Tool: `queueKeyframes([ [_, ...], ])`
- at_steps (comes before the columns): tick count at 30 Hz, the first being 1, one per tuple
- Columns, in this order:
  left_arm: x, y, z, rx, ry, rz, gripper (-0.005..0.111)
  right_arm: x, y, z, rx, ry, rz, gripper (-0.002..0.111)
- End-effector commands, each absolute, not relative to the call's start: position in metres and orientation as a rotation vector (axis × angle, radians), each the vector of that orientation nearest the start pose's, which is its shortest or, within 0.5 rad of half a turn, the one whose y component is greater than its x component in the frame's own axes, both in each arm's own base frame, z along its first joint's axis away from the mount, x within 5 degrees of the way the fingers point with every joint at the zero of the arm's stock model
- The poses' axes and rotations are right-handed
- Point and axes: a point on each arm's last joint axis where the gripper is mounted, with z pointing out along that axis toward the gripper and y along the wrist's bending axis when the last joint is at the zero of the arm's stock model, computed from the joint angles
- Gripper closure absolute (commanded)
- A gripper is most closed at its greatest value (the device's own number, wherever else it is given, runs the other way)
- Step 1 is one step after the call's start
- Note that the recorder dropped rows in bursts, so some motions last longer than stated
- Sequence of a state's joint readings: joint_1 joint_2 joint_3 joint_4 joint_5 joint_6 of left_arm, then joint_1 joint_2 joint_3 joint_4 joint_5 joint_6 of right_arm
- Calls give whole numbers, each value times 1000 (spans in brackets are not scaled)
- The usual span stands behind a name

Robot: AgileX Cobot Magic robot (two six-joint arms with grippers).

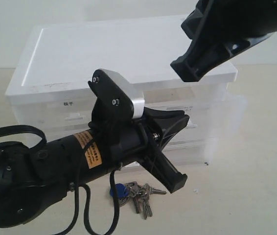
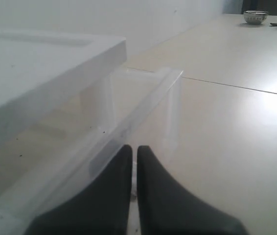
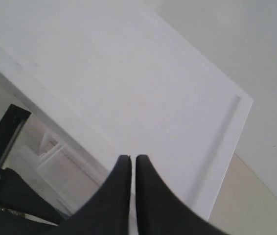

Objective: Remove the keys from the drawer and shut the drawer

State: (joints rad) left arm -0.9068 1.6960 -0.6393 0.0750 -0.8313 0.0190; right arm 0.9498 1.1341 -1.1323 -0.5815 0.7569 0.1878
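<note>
Plainly, the keys [image 1: 136, 192] are out: they lie on the bench [image 1: 256, 196] just in front of the drawer unit [image 1: 104, 54], under the left arm. The drawer [image 2: 143, 105] stands pulled out, and only closing it seems to be left.

The left end effector [image 2: 133, 149] sits at its front with the jaws narrowed to a slit. Something pale shows in that slit, and I cannot tell whether it is the tab handle. The right end effector [image 3: 130, 159] hangs closed and empty above the unit's lid.

The drawer looks like thin translucent plastic, so probably light, a little flexible and easy to slide. A push low on one corner could rack it or shove the whole unit back. The best contact is likely the middle of the front, at the tab.
</note>
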Motion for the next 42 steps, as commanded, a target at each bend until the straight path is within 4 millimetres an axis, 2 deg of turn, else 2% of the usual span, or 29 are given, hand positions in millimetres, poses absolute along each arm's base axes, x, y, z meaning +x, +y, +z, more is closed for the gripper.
queueKeyframes([
  [1, 204, -261, 186, 824, 1551, -632, 102, 162, 169, 395, -996, 1848, 12, 108],
  [14, 213, -253, 189, 727, 1549, -514, 102, 162, 169, 394, -996, 1851, 13, 108],
  [22, 199, -259, 204, 788, 1486, -489, 102, 162, 169, 394, -996, 1851, 13, 108],
  [33, 168, -273, 189, 977, 1425, 11, 102, 162, 169, 394, -996, 1854, 14, 108],
  [42, 186, -295, 174, 1019, 1427, 248, 102, 162, 169, 394, -996, 1856, 12, 108],
])
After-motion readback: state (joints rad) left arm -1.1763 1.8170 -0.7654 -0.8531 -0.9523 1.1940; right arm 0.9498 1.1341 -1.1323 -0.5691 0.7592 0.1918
